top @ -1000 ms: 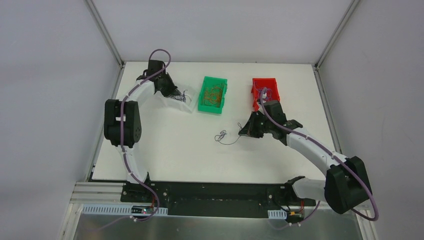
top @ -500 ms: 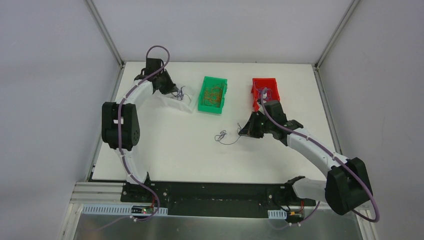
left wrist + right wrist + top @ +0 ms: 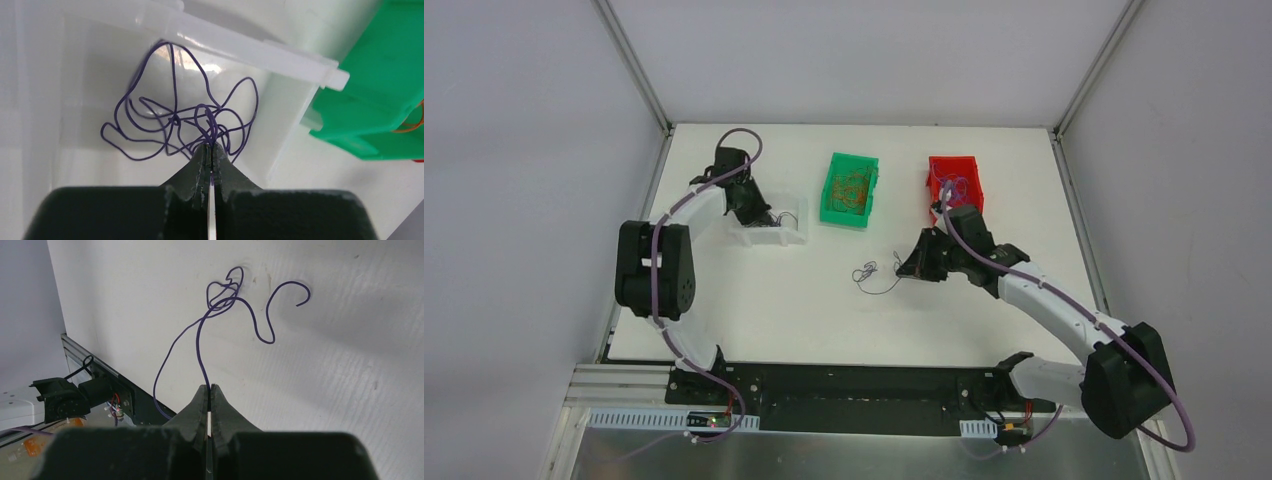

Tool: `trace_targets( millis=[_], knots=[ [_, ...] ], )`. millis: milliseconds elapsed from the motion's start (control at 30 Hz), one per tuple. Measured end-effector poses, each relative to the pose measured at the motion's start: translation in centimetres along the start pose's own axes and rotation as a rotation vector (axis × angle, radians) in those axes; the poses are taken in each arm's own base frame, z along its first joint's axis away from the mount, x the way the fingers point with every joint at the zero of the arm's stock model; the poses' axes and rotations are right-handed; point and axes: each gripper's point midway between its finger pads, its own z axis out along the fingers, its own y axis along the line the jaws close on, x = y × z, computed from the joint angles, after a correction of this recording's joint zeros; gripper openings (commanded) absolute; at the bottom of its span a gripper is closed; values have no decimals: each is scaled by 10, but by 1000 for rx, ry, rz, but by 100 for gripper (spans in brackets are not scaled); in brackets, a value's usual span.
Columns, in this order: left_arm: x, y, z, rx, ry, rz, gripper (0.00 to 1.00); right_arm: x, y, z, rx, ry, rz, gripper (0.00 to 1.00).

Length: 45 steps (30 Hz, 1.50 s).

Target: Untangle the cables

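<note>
Now: right gripper (image 3: 209,386) clamped on purple cable (image 3: 198,340), knot (image 3: 226,292) lying dead ahead, strand running straight out from tips. Left gripper (image 3: 210,146) pinches separate tangle (image 3: 175,120).

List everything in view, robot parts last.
table: one, white, under everything
clear bin: one, transparent, far left of the table
green bin: one, green, far middle
red bin: one, red, far right
purple tangle: one loose bundle, dark purple, inside the clear bin
orange wires: count unclear, orange, in the green bin
thin wires: count unclear, bluish, in the red bin
purple wire: one strand with a small knot, dark purple, on the table's middle
left arm: one, black and white, reaching into the clear bin, jaws shut on the purple tangle
right arm: one, black and white, near the red bin, jaws shut on the purple wire
</note>
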Motion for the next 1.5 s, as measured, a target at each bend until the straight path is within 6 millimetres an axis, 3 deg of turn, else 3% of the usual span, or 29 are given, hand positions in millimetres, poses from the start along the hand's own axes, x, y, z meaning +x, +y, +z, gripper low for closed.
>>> trace_targets(
  millis=[167,300,433,467,567,667,800,900,1067,1300,1367,1500],
  knots=[
    [22,10,-32,-3,-4,3,3,21,11,17,10,85,-39,0],
    [27,6,-48,21,-25,22,20,32,36,31,-12,143,-89,0],
    [29,-10,-64,69,-50,63,45,26,75,36,-77,150,-128,0],
    [29,-15,-70,86,-59,74,49,22,87,36,-105,147,-132,7],
    [29,-25,-84,126,-82,96,57,10,122,30,-200,129,-131,47],
    [31,-31,-94,144,-92,110,66,3,134,26,-239,115,-131,60],
    [40,-36,-105,152,-87,139,90,4,123,28,-202,110,-126,72],
    [54,-43,-116,150,-72,188,99,2,97,24,-142,89,-100,79],
    [71,-57,-137,132,-84,272,99,-15,60,7,-56,0,-53,84],
    [112,-73,-151,126,-97,350,99,-25,32,-8,22,-112,-60,93],
    [130,-70,-149,112,-88,371,99,-22,24,-10,42,-124,-58,99],
    [162,-49,-137,60,-43,405,99,-17,11,-9,72,-124,-56,99]
  ],
)
